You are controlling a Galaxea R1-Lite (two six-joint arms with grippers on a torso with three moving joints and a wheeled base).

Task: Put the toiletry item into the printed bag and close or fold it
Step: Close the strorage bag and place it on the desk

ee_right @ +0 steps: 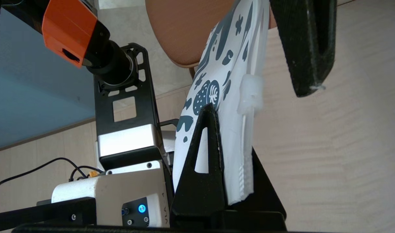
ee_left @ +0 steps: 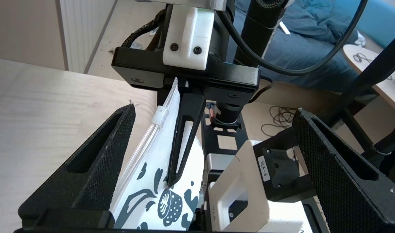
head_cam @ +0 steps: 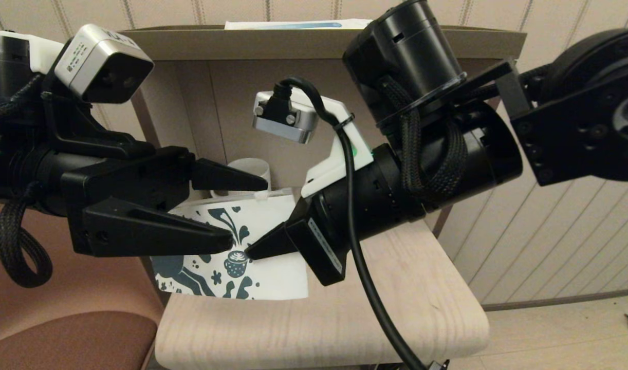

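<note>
White, thin printed bag [head_cam: 273,226] hangs upright over the table [head_cam: 396,308], nipped by the right gripper [head_cam: 252,252]; left gripper [head_cam: 242,210] gapes around its zipper edge. Limp, light; grip near the slider.

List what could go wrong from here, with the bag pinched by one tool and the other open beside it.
1. The right tool is shut on the bag near one edge only, so the pouch hangs and could slip or swing.
2. The left tool is open around the bag's zipper edge, where the slider sits; closing there may miss the slider or crumple the film.
3. The mug stands just behind the bag; a sweep could knock it.
</note>
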